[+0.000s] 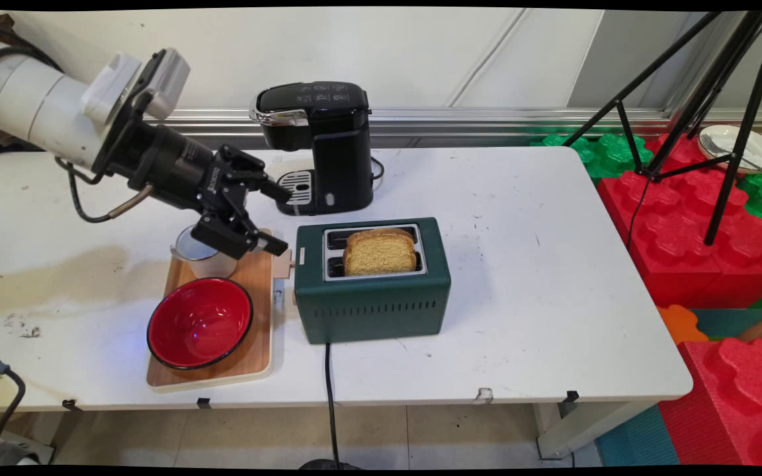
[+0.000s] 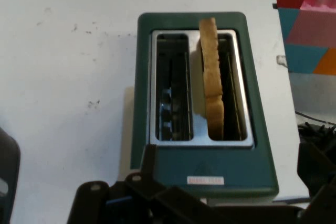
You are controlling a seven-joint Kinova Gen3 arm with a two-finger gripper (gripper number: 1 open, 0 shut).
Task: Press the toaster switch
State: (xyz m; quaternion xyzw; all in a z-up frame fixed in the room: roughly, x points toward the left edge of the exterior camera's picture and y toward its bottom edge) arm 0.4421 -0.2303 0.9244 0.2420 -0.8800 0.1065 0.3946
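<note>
Your arm [image 1: 37, 106] is reaching in from the table's far left corner, sloping downward and toward the right above the left part of the table. The white wrist is giving way to the black gripper body, with a black cable [image 1: 90, 208] looping beneath it. Your gripper [image 1: 282, 218] is pointing rightward, its two fingers spread wide apart (one upper, one lower in the main view). In the hand view, only the black linkage is showing along the bottom edge.
</note>
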